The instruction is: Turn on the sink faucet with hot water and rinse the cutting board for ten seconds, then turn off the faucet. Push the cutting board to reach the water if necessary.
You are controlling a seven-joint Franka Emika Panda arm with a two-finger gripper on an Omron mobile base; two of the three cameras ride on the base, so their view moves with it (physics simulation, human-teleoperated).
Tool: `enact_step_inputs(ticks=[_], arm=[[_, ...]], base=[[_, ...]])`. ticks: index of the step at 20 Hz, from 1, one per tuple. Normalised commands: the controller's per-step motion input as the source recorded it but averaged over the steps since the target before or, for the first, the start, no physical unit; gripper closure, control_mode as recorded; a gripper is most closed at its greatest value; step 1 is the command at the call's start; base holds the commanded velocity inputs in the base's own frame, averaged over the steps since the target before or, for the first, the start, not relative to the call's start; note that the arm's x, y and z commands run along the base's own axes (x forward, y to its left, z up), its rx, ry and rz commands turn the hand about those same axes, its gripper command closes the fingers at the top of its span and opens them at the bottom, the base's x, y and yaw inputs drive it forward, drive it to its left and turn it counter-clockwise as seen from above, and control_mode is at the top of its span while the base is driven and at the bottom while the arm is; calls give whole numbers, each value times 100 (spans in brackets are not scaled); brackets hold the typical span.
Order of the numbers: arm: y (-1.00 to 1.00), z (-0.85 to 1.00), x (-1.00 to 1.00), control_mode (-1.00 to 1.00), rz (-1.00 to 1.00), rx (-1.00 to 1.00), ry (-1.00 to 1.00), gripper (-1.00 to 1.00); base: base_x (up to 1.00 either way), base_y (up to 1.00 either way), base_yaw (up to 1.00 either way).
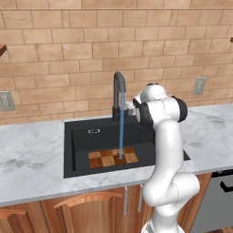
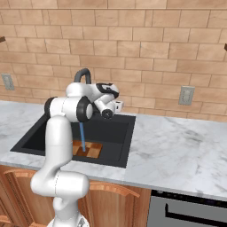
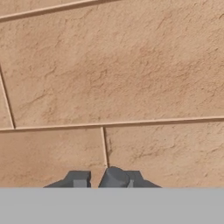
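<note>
The faucet [image 1: 119, 86] [image 2: 82, 73] is running. A thin blue stream of water [image 1: 121, 127] [image 2: 82, 137] drops straight onto the checkered wooden cutting board [image 1: 107, 159] [image 2: 91, 150], which lies flat at the front of the black sink [image 1: 82, 136] [image 2: 115, 133]. My gripper [image 1: 132, 107] [image 2: 117, 105] [image 3: 105, 179] hovers just right of the faucet's base, behind the basin, pointing at the brick wall. In the hand view its jaws stand a little apart, with a rounded dark grey end [image 3: 114, 177], probably the faucet's lever, between them. My arm hides the board's left part in the right base view.
White-grey marble counter [image 1: 27, 159] [image 2: 177, 150] runs on both sides of the basin. The brick wall carries outlets [image 1: 6, 101] [image 1: 199, 85] [image 2: 186, 95]. Wooden cabinet fronts [image 1: 86, 205] sit below, with a dark appliance front [image 2: 186, 213] at the right.
</note>
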Motion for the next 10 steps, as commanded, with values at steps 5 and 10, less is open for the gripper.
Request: enact_step_inputs(ticks=[5, 10], arm=[[-14, 0, -15, -100, 0, 0, 2, 100], [-22, 0, -28, -100, 0, 0, 4, 100]], base=[[0, 0, 0], [0, 0, 0]])
